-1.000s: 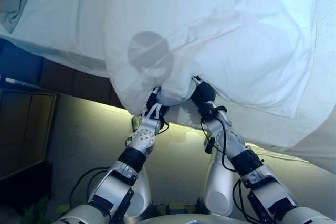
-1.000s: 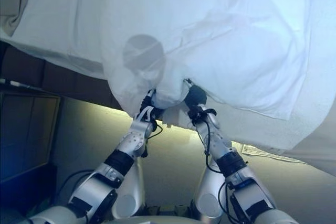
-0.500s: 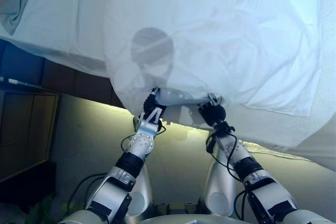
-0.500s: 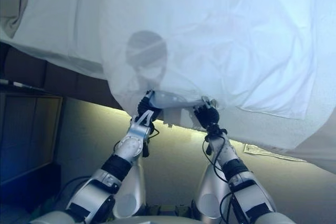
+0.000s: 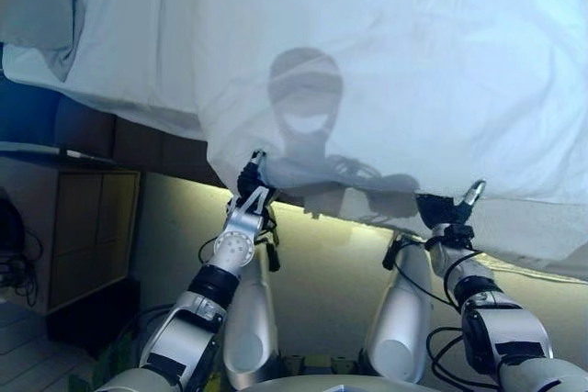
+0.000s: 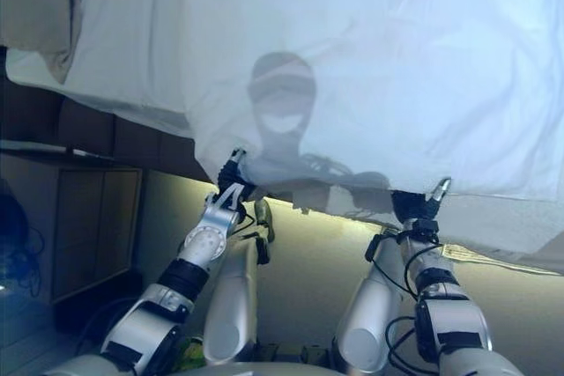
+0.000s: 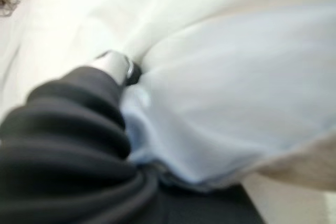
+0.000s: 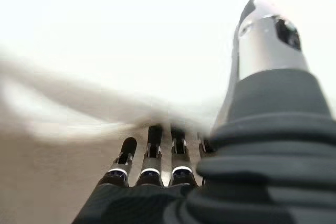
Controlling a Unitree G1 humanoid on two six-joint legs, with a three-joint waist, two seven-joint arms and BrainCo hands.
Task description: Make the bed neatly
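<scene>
Since one second ago the two hands have moved apart along the near edge of the white duvet point(image 5: 386, 71): before they were close together under a bunched fold, and now the edge between them is stretched out in an almost straight line. The head camera has also shifted a little, so a wooden cabinet point(image 5: 87, 236) shows more beside the bed.

The duvet covers most of the bed and its near edge lies mostly on top of the mattress. Under it, a white sheet point(image 5: 129, 52) is visible toward the left hand's side of the duvet, and a greyish pillow point(image 5: 41, 2) lies at the far corner beyond that sheet.

The left hand point(image 5: 250, 192) is at the duvet's edge with its fingers curled on the cloth; in the left wrist view the fabric is gathered tightly against the hand point(image 7: 113, 66). The right hand point(image 6: 423, 200) is also at the duvet's edge, well apart from the left hand. In the right wrist view its fingers point(image 8: 152, 145) point in under the cloth and the thumb stands up beside them, but I cannot tell if they grip the fabric or only touch it.

Below the duvet's edge, a lit strip point(image 5: 193, 187) runs along the bed base.
</scene>
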